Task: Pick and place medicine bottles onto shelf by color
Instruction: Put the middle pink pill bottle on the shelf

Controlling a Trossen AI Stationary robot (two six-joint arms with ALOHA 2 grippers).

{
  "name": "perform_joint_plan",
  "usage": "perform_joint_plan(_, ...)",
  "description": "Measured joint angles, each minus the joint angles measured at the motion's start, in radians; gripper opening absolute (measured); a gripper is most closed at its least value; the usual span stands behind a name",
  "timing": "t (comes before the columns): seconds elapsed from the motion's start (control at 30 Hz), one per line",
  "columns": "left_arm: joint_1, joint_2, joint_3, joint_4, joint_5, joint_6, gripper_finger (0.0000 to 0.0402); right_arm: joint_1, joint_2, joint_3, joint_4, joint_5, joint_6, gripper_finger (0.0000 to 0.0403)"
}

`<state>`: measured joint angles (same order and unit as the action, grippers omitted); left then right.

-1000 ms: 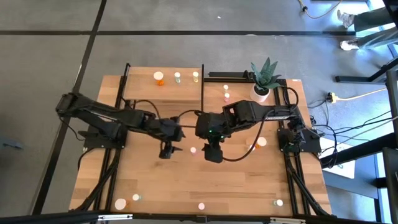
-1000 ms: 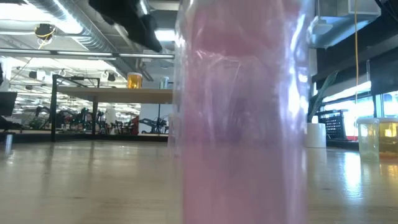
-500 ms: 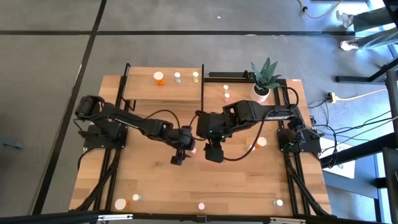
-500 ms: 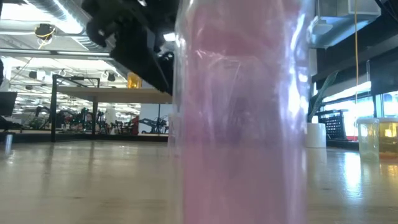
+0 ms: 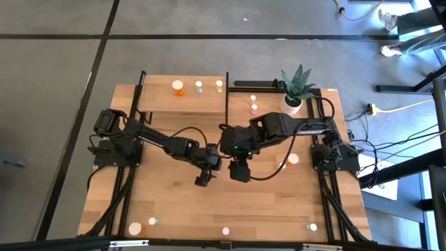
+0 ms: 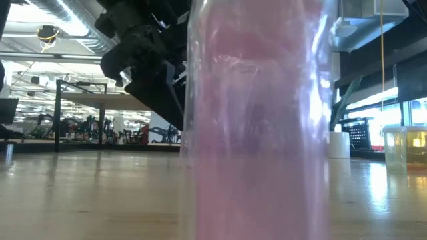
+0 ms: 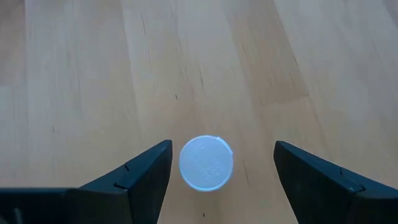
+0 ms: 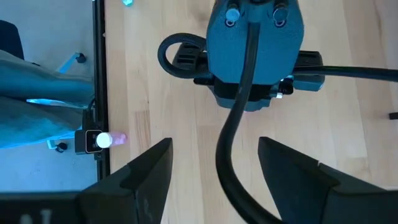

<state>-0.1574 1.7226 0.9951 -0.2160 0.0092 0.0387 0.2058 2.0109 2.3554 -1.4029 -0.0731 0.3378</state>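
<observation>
A small medicine bottle stands upright on the table; in the left wrist view only its white cap (image 7: 206, 163) shows. My left gripper (image 7: 222, 149) (image 5: 203, 180) is open near the table's middle, slanting down, with one finger on each side of that cap and clear of it. In the low view it is the dark shape (image 6: 148, 73). My right gripper (image 5: 239, 173) (image 8: 214, 143) hangs open just to its right, higher up, holding nothing. The shelf (image 5: 182, 97) at the far left carries an orange bottle (image 5: 178, 86), a greenish one (image 5: 199, 86) and a yellowish one (image 5: 219, 86).
A potted plant (image 5: 293, 102) stands at the far right, with two bottles (image 5: 254, 103) beside it and one (image 5: 293, 159) near the right arm's base. Several bottles stand along the near edge (image 5: 134, 228) (image 5: 313, 227). A pink bottle (image 6: 257, 120) fills the low view's middle.
My left gripper has come down and moved toward the table's right and near edges, from left of the bottle to over it, staying open. The bottle has not moved.
</observation>
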Motion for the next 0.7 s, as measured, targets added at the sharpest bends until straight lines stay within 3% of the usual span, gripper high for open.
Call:
perform_joint_plan(0.33, 0.0, 0.0, 0.0, -0.006, -0.068, -0.007, 0.0269, 0.0, 0.0, 0.0, 0.0, 0.0, -0.001, 0.0237)
perform_joint_plan(0.7, 0.0, 0.0, 0.0, -0.006, -0.049, -0.002, 0.0215, -0.001, 0.0, 0.0, 0.0, 0.001, -0.001, 0.0237)
